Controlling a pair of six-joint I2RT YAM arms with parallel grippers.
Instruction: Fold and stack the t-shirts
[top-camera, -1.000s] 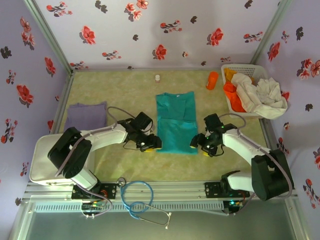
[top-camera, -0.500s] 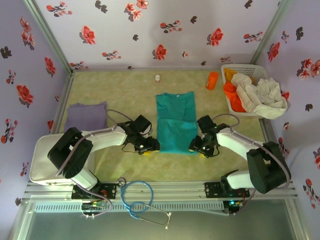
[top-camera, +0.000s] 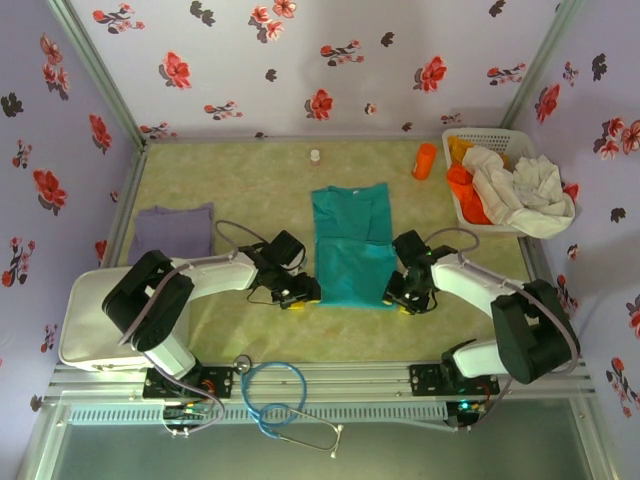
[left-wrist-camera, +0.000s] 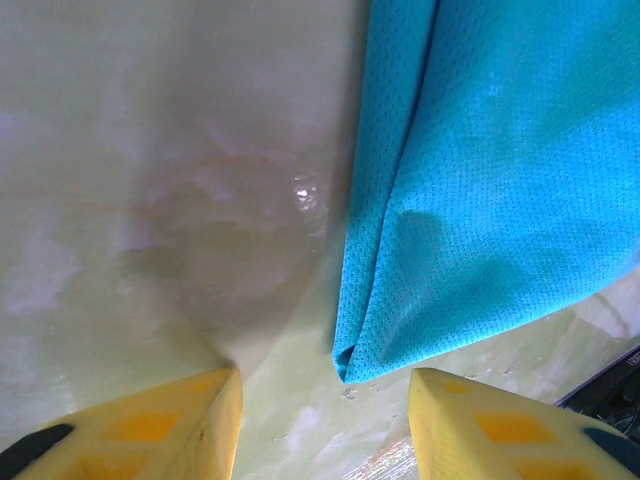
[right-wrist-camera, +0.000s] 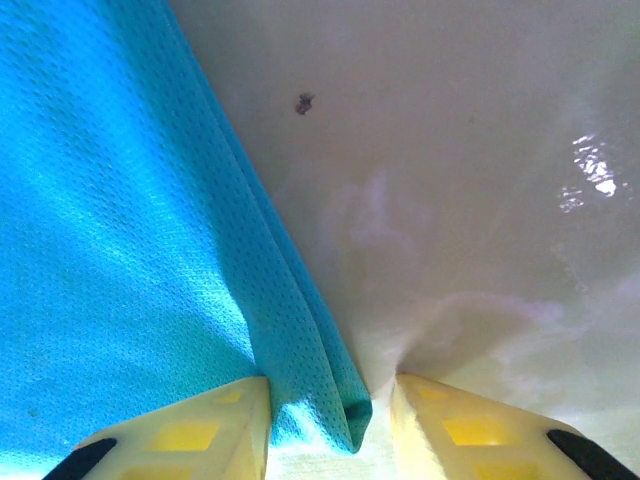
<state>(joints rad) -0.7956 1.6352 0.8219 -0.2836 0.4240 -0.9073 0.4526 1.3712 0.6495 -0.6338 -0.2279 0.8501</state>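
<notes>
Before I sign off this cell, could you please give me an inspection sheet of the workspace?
Surface: marbled pale-green table, glossy.
Job's things: teal t-shirt flat at centre; purple t-shirt folded at left; orange t-shirt and off-white t-shirt in the lattice basket.
Clutter: orange cup, small white object by the far edge; blue stethoscope on near frame.
Grippers: left gripper, right gripper open, each straddling a near corner of the teal t-shirt.
Cables: grey cable looped over each arm.
Surroundings: floral wallpaper.
</notes>
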